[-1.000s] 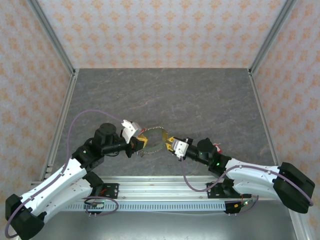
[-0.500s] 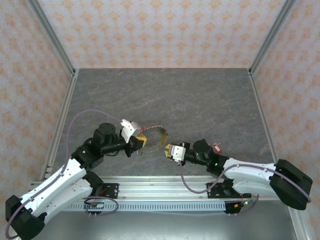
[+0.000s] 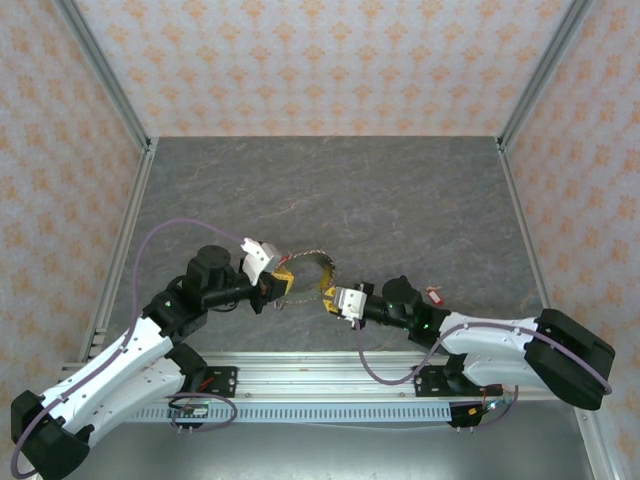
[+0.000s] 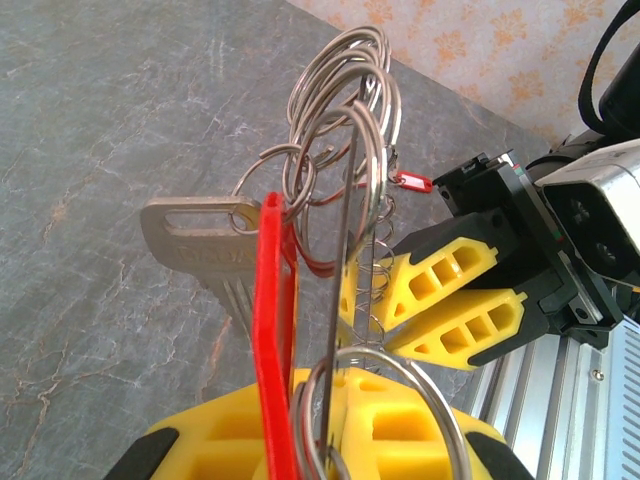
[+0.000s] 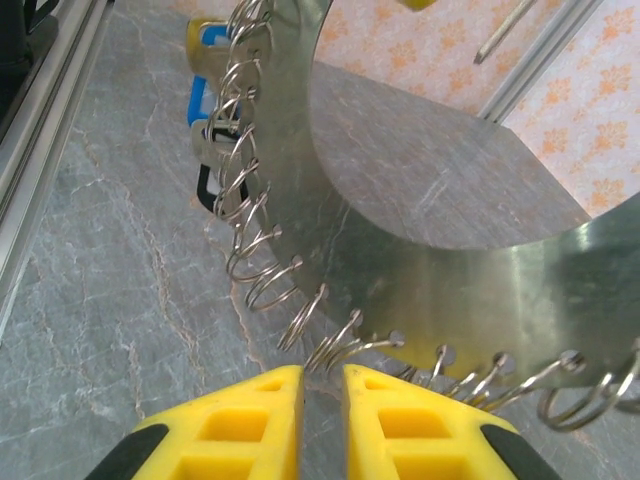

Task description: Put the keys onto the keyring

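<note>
Pale walls with an orange flower pattern stood on 3 sides of a dark grey, stone-like table. 2 white arms reached in from the near edge and met low in the middle of the table.

Between them was the keyring, lifted off the table. It was a flat band of grey metal bent into a large ring, with many small wire rings in a row along its rim. The left gripper was closed on it: in the left wrist view the band ran edge-on down between the yellow fingers.

The keys were hanging from the small rings. On the left gripper's side were a silver key and a long red tag. Further along the rim were blue tags, a yellow tag and a black piece. 1 more small red tag lay on the table just beside the right arm.

The right gripper was at the rim opposite the left one, with its 2 yellow fingers narrow and almost together. Their tips were at the wire rings, but I could not tell whether they pinched 1.

Any writing on the tags was too small to read.
</note>
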`<state>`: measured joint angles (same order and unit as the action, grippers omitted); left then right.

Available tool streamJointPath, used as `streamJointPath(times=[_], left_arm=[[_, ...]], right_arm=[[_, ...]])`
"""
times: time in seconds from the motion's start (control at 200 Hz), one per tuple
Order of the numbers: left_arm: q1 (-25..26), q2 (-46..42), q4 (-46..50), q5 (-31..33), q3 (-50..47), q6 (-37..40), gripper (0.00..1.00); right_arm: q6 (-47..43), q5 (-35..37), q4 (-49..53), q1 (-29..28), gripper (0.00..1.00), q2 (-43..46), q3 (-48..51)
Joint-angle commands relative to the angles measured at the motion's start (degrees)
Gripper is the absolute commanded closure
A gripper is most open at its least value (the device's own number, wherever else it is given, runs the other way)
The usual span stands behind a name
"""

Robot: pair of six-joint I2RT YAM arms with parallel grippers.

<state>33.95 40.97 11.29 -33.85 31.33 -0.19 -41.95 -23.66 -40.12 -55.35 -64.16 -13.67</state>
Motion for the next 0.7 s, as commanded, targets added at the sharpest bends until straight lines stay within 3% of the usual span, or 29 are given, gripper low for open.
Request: streamJointPath(times=[0.0, 0.696], left_arm=[[-0.6, -0.8, -3.9, -0.7, 0.7, -0.9, 1.0], [-0.7, -0.7, -4.0, -0.3, 0.7, -1.0, 1.0]], right_arm=[[1.3, 1.1, -4.3, -0.5, 0.83, -0.4, -1.8], [1.8, 5.3, -6.8, -0.7, 0.76, -3.3, -1.8]])
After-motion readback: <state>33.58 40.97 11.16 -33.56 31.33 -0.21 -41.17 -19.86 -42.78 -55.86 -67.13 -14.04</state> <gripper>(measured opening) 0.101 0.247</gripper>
